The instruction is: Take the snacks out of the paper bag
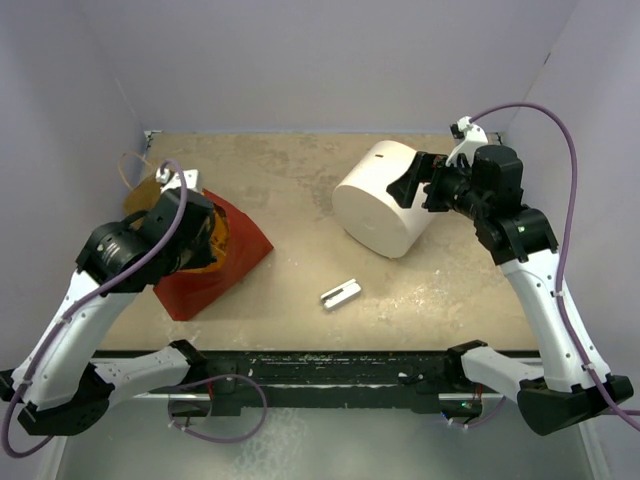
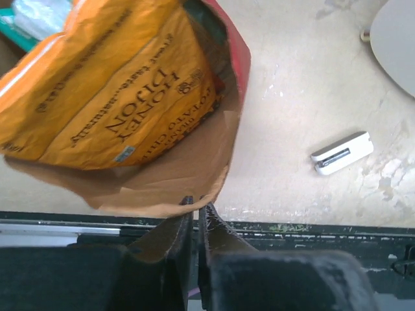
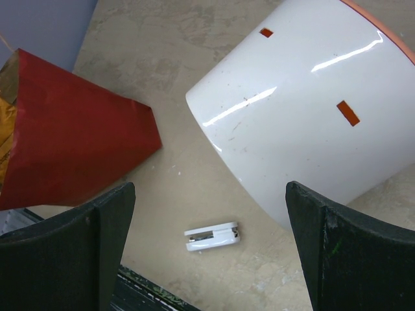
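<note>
Our left gripper (image 2: 196,202) has its jaws drawn narrow, tips at the brown lower lip of the bag (image 2: 188,172). It seems to pinch that lip, though the wrist view does not let us be sure paper sits between the fingers. Just beyond the tips the bag's mouth gapes, red outside and plain brown within. An orange packet (image 2: 110,84) printed "HONEY DIJON" lies half out of it, with a teal packet (image 2: 19,35) showing behind at the far corner. The bag lies on its side at the left of the bench (image 1: 300,190), its closed end pointing toward the middle. A small stapler (image 2: 342,153) lies flat on the bench, well apart from the bag. Our right gripper (image 3: 209,184) stands wide and holds nothing, hanging close by a white cylinder (image 3: 305,110) that lies on its side at the right rear.
</note>
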{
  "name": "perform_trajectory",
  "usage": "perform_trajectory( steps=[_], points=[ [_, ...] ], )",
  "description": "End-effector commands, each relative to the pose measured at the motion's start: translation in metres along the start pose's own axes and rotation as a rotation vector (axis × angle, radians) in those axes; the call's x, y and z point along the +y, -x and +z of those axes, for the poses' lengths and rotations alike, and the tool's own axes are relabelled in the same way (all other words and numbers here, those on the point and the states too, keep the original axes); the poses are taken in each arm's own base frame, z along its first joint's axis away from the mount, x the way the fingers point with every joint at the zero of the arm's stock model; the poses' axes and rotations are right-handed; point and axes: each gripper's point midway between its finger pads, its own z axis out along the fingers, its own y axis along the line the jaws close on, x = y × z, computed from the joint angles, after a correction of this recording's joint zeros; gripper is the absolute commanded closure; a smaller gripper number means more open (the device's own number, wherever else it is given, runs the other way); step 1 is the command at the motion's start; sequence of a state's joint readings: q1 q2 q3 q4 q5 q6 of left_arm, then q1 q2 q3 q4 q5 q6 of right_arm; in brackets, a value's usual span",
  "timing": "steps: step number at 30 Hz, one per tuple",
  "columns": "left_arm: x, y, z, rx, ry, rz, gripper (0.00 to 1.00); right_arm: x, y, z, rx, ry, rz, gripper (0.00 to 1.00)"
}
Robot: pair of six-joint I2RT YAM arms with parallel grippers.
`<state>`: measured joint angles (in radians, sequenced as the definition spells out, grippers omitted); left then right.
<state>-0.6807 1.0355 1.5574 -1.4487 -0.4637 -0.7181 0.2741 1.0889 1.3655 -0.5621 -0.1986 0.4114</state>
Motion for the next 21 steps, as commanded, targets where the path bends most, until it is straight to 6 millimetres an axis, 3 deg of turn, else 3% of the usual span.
perform_trajectory(
  steps=[1,7,13,15,17,18,19,20,21],
  points=[
    [-0.031,0.01,0.003,0.008,-0.121,0.036,0.99,0.004,0.013,-0.004,-0.057,0.008,-0.019,0.0],
    [-0.091,0.038,-0.017,-0.046,-0.418,0.057,1.0,0.005,0.012,-0.001,-0.049,0.019,-0.018,0.0],
    [-0.162,0.057,-0.02,-0.045,-0.69,0.058,1.0,0.008,0.015,0.001,-0.047,0.034,-0.02,0.0],
    [-0.175,0.057,-0.022,-0.022,-0.74,0.08,1.0,0.01,0.017,0.0,-0.048,0.037,-0.023,0.01],
    [-0.169,0.053,-0.023,0.009,-0.711,0.126,1.0,0.01,0.018,-0.002,-0.049,0.038,-0.028,0.0],
    [-0.156,0.052,-0.02,0.01,-0.649,0.141,0.88,0.01,0.019,-0.002,-0.051,0.037,-0.028,0.0],
    [-0.138,0.052,-0.017,0.006,-0.561,0.148,0.66,0.01,0.018,-0.002,-0.053,0.035,-0.029,0.0],
    [-0.114,0.054,-0.011,-0.013,-0.437,0.145,0.39,0.009,0.017,-0.001,-0.054,0.034,-0.029,0.0],
    [-0.094,0.054,-0.011,-0.023,-0.348,0.134,0.24,0.009,0.016,0.0,-0.052,0.037,-0.028,0.0]
  ],
)
